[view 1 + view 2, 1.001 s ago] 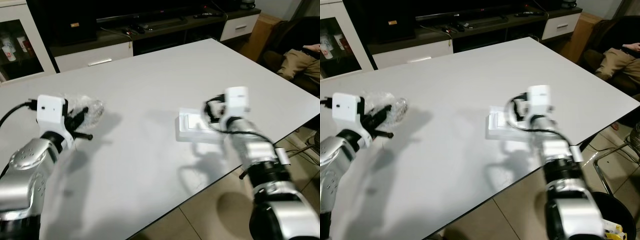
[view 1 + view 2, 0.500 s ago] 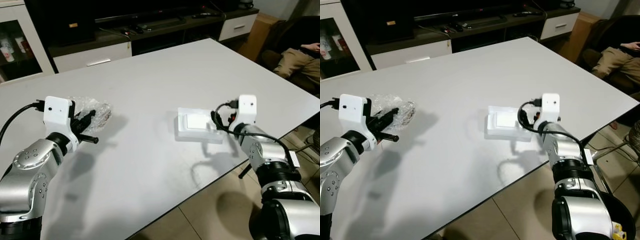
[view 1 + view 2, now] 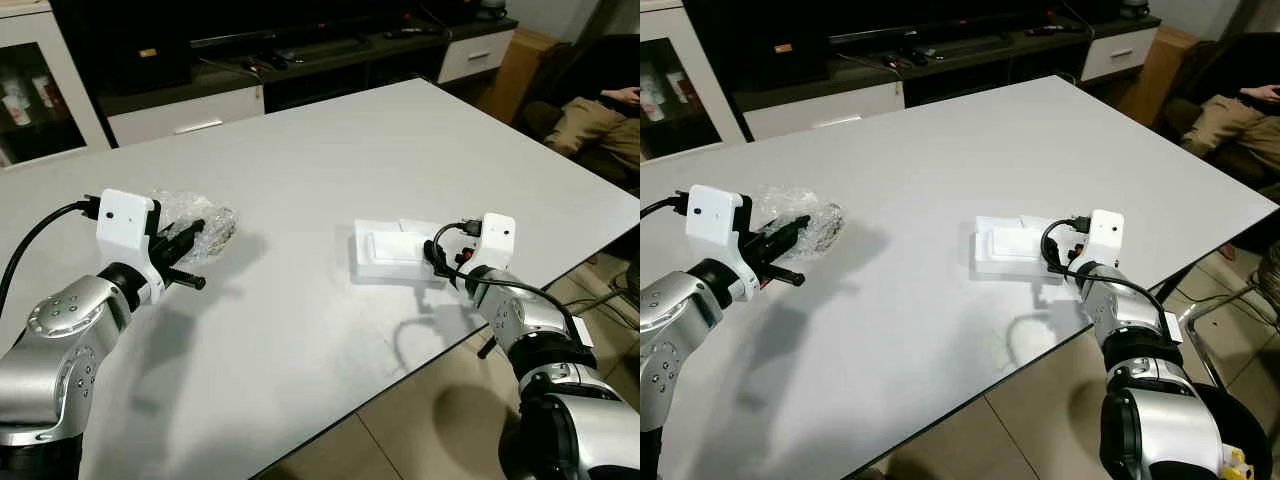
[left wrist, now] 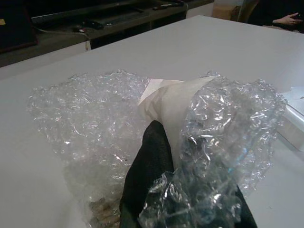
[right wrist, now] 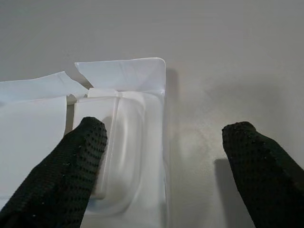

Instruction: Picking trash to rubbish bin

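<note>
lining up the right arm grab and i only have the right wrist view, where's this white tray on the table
Observer: The white plastic tray lies flat near the table's right front edge, with the right tool at its right end.
Operator: is the left arm busy
Observer: Yes. The left tool is shut on a wad of bubble wrap over the table's left side.
Operator: anyone nearby
Observer: A person sits in a dark chair off the table's far right corner.
Operator: bin in sight
Observer: Part of a black bin's rim shows on the floor by the robot's right side.
</note>
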### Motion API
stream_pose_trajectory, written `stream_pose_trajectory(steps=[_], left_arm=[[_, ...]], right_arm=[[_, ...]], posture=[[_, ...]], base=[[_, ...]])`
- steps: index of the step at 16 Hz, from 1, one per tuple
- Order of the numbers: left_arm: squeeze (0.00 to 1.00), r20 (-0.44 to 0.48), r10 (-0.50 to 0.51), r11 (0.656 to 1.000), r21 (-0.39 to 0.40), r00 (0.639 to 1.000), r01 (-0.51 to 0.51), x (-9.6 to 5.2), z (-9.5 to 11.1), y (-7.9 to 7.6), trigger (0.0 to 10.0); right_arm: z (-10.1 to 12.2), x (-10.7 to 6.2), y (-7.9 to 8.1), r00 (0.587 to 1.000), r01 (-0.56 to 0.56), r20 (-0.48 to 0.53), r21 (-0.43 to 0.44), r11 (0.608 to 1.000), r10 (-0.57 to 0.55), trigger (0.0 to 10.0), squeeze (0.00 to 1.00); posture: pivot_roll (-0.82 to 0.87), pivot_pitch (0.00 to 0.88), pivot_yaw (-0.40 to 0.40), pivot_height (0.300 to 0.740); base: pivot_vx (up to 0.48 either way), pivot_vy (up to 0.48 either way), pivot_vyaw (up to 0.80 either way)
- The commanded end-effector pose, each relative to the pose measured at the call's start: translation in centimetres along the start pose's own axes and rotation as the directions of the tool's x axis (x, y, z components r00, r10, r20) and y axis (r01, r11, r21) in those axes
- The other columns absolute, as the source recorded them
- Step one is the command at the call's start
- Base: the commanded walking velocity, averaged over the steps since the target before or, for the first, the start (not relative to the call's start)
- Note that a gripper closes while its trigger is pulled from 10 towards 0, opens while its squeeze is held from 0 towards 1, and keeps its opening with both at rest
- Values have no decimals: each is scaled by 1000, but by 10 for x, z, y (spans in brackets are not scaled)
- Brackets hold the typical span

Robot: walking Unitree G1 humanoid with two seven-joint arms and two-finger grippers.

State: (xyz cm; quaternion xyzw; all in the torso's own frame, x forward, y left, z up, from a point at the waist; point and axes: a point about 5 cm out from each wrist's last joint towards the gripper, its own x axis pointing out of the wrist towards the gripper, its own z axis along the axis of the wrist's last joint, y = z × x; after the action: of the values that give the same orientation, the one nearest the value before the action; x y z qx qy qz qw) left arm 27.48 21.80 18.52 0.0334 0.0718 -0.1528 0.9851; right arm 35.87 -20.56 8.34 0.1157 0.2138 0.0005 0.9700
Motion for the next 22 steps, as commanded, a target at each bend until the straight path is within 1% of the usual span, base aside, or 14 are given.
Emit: stream_pose_trajectory(steps=[1,7,10,14,20,22], left_arm=[[0,5,-31,1000,4,1000,31,-1,3,-4,0],[0,5,-48,999,2,999,48,-1,1,-7,0],[0,5,-56,998,4,998,56,-1,1,-9,0],[0,3,-63,998,8,998,63,1,1,-9,0],[0,6,-70,997,14,998,70,3,2,-10,0],[0,14,-67,998,18,998,67,3,4,-9,0]], right_arm=[[-17,-1,-4,997,26,-70,26,999,-24,0,0],[-17,0,-3,998,7,-67,79,997,-1,0,0],[-19,0,-5,997,15,-79,125,992,-5,0,0],[-21,-1,-6,997,12,-82,151,988,0,0,0],[-14,1,-2,999,-1,-44,172,985,8,0,0],[-2,1,0,1000,-7,27,162,987,2,0,0]], posture=[[136,0,-9,740],[131,0,-12,740],[132,0,-11,740],[132,0,-10,740],[125,0,-4,740],[126,0,-3,740]], base=[[0,0,0],[0,0,0],[0,0,0],[0,0,0],[0,0,0],[0,0,0]])
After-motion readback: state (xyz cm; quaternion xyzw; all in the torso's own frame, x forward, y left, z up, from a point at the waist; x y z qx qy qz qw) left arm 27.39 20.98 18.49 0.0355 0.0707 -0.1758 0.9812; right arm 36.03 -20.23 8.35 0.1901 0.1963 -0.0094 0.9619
